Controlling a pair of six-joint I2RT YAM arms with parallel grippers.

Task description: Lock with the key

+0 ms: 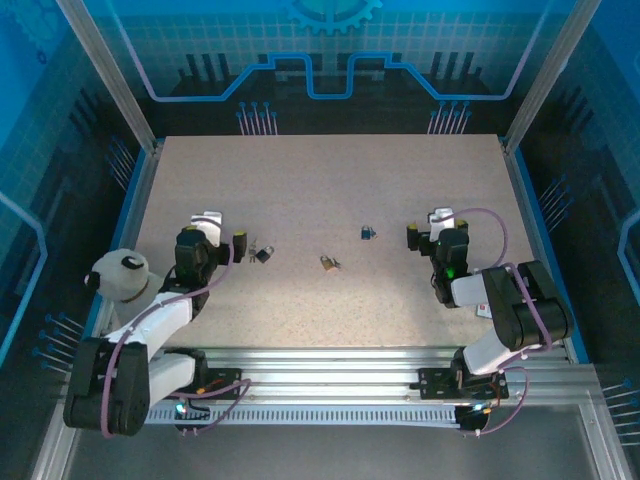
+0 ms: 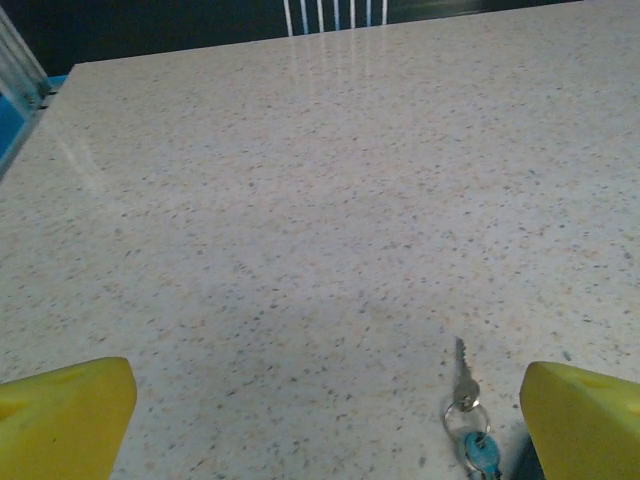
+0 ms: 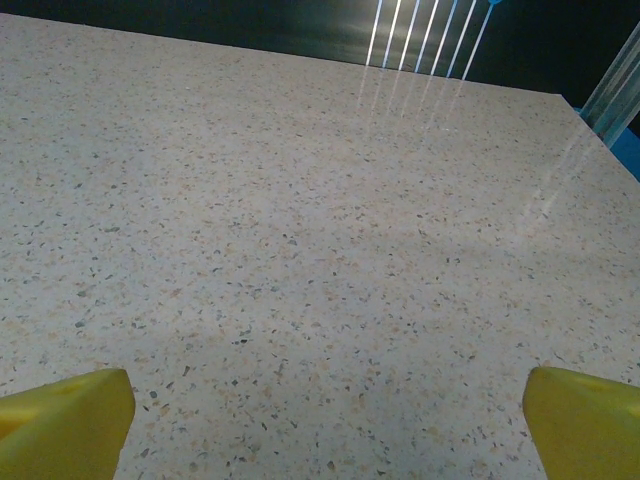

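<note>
- The left end effector (image 1: 212, 233) sits low over the left part of the bench (image 1: 330, 180), with its jaws spread wide and nothing between them.
- In the left wrist view, its two yellow fingertips (image 2: 62, 415) stand at the bottom corners with bare speckled bench between them.
- The key (image 2: 462, 372) lies flat on the bench just inside the right-hand fingertip, blade pointing away from the camera. It touches neither finger.
- A metal ring (image 2: 462, 418) joins the key to another with a blue head (image 2: 482, 456), which lies at the lower edge of that view.
- From above, a dark padlock (image 1: 264, 255) rests just right of the left end effector, with the key bunch beside it.
- A brass padlock (image 1: 327, 263) lies near the middle of the bench, well apart from both arms.
- A small blue padlock (image 1: 368, 232) lies further right, between the brass one and the right arm.
- The right end effector (image 1: 438, 226) sits over the right part of the bench, also opened wide and empty.
- In the right wrist view, its yellow fingertips (image 3: 62, 420) frame bare bench surface.
</note>
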